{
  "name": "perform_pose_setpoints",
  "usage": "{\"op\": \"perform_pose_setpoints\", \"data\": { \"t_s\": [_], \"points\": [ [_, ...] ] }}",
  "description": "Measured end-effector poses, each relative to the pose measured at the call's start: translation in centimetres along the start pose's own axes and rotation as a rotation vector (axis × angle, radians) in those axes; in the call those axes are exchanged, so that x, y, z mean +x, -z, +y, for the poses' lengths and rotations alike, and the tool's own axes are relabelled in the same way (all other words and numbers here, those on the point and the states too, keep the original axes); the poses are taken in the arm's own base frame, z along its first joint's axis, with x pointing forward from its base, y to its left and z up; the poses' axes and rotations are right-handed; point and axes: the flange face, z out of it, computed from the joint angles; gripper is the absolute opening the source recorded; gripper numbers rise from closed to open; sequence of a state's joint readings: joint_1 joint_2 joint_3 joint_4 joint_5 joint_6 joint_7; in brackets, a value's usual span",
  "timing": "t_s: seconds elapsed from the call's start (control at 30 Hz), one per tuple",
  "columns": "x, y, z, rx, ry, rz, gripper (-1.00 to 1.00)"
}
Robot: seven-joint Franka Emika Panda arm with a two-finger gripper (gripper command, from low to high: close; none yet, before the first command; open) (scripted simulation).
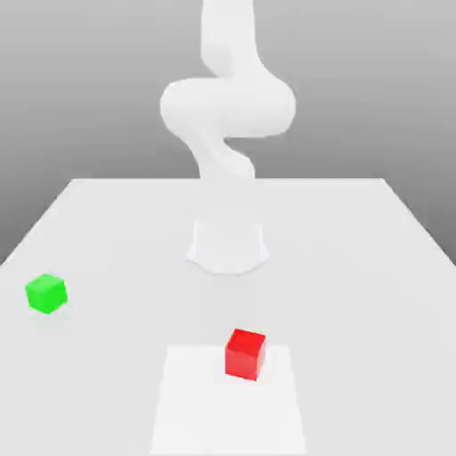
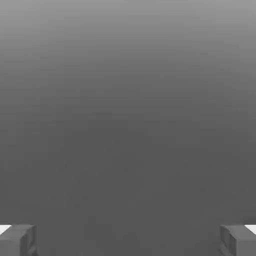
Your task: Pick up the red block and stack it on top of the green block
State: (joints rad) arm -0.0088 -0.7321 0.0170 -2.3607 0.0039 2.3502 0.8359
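The red block (image 1: 245, 354) rests on the white table near its front edge, a little to the exterior view's right of centre. Far off at the exterior view's left sits the smaller green block (image 1: 46, 293), also on the table. In the hand view my gripper (image 2: 128, 240) is open: its two grey fingertips (image 2: 17, 240) stand far apart with nothing between them and plain grey background beyond. Neither block is touched by anything.
The white arm (image 1: 227, 107) rises from its round base (image 1: 228, 245) at the table's middle and bends up out of the frame. The red block stands on the back edge of a paler square patch (image 1: 227, 410) of the table (image 1: 356, 267).
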Motion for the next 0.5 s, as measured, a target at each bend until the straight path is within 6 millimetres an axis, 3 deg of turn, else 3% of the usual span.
{"op": "perform_pose_setpoints", "data": {
  "t_s": [0.13, 0.27, 0.4, 0.5],
  "points": [
    [-3.1, -9.9, 2.2, -0.116, -0.056, -0.095, 0.0],
    [-7.3, -18.3, 6.0, -0.235, -0.113, -0.184, 0.0],
    [-12.6, -25.2, 11.2, -0.364, -0.173, -0.271, 0.0],
    [-17.5, -29.2, 16.1, -0.473, -0.223, -0.34, 0.0]
  ]
}}
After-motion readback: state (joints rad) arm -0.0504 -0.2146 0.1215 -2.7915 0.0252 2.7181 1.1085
